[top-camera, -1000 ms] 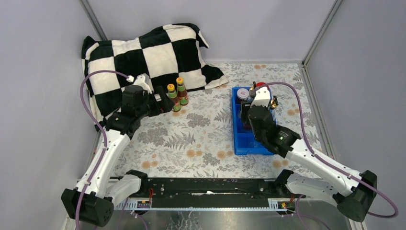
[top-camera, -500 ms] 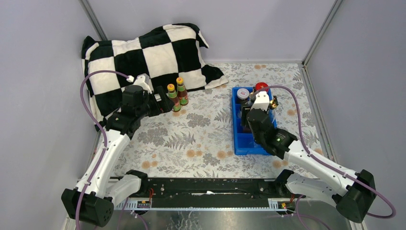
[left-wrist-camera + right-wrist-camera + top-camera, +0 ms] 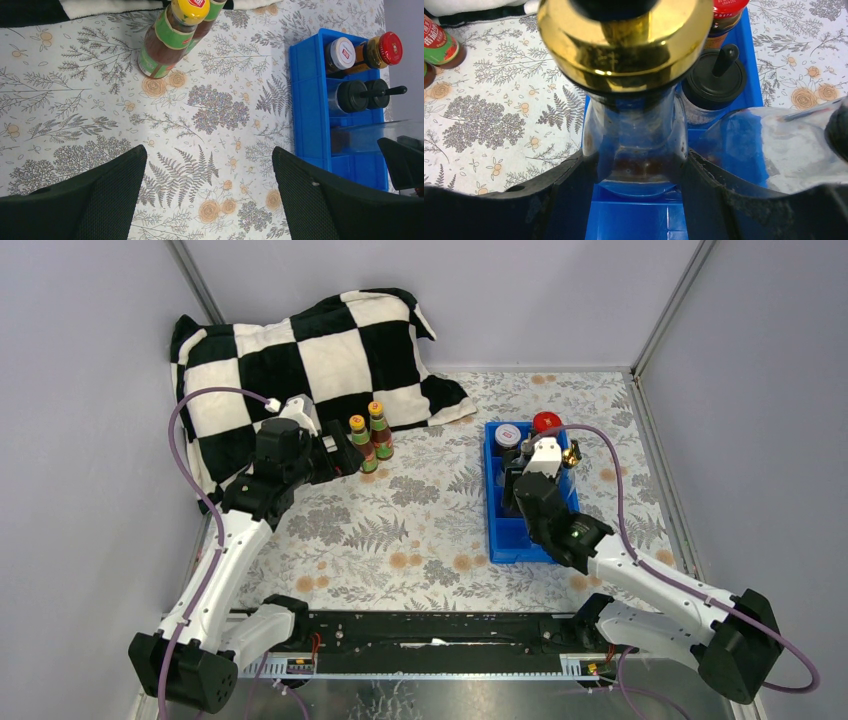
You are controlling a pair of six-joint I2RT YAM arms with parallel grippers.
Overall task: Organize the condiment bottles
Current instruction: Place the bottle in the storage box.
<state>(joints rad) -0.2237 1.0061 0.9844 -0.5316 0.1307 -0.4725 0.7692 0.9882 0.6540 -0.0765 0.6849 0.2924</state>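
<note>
Right gripper [image 3: 636, 167] clamps 1 gold-spouted bottle [image 3: 634, 132] in the blue tray [image 3: 750, 75]; I risk knocking the clear bottle [image 3: 774, 145] alongside. Left gripper [image 3: 207, 160] spread wide, empty, near 2 yellow-capped bottles [image 3: 162, 45].

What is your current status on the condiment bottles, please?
Left gripper open, short of two sauce bottles. Right gripper shut on gold-topped bottle at blue tray. Second clear bottle close beside it.
</note>
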